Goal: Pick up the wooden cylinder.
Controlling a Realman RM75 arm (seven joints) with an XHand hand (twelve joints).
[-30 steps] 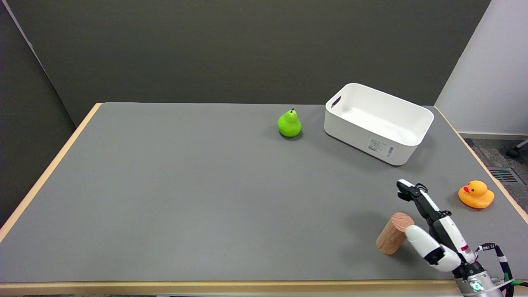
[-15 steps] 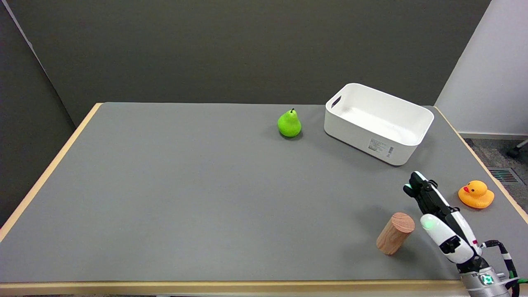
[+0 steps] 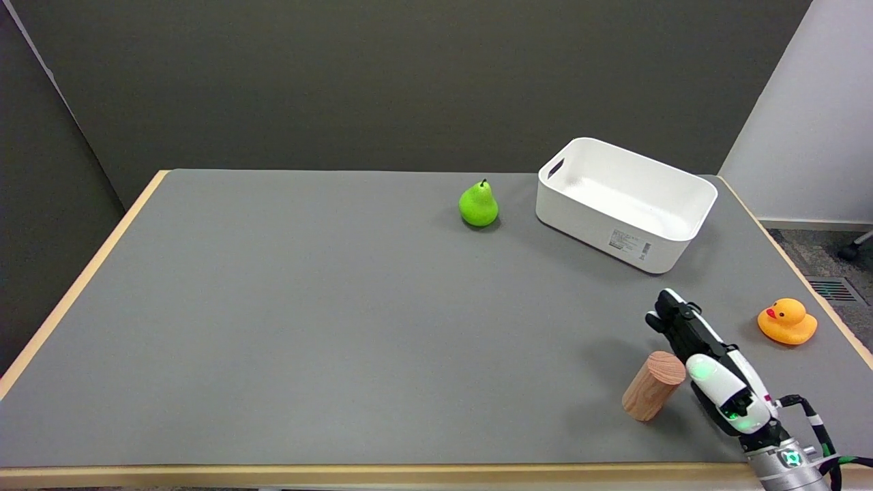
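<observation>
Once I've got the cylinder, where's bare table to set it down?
The whole grey table left of the green pear and wooden cylinder is bare. It is crowded at right, among the white bin, yellow rubber duck and right hand.

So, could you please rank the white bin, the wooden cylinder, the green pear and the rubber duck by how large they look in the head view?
1. white bin, by far the largest.
2. wooden cylinder.
3. rubber duck.
4. green pear; it sits farther from the camera.
</observation>
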